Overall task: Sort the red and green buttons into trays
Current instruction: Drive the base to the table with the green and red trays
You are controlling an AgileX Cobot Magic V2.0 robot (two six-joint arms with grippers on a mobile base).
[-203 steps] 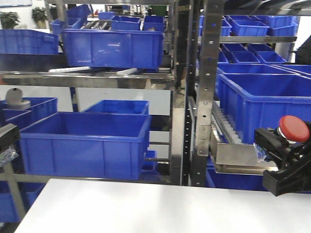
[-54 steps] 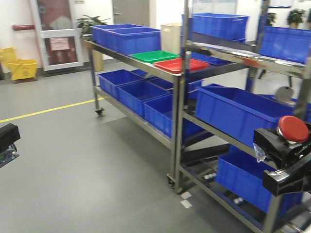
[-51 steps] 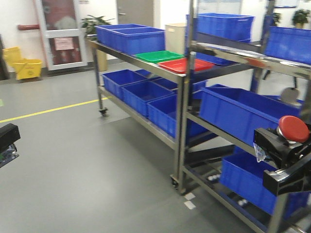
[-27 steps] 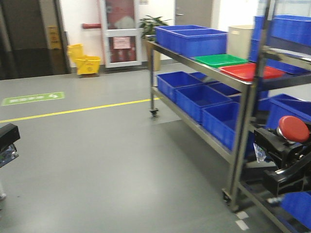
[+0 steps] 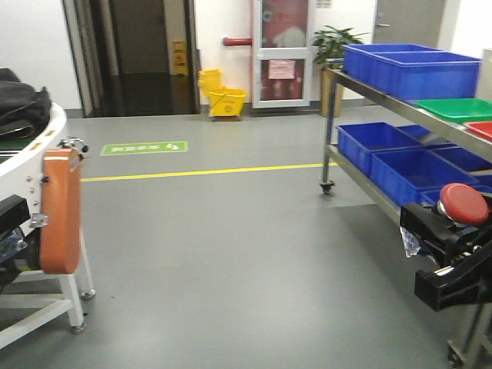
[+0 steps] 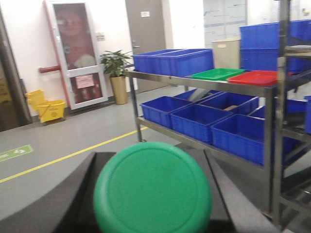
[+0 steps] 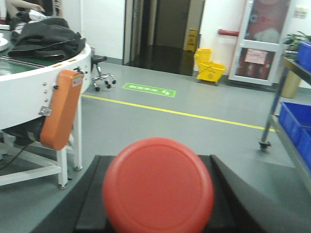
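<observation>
The right gripper [image 5: 442, 231] clasps the red button [image 5: 464, 204] by its dark body, cap up, above the grey floor [image 5: 231, 254]. The left gripper [image 6: 153, 213] likewise grips the green button [image 6: 153, 187], whose cap fills its wrist view. Well apart from both, the green tray [image 6: 217, 74] and red tray [image 6: 256, 77] lie side by side on the top shelf of a steel rack [image 6: 277, 145], beside blue crates [image 6: 175, 60]. A yellow line [image 5: 200, 171] crosses the floor behind.

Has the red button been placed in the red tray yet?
No, the red button sits in the right tool, apart from the red tray on the rack.
</observation>
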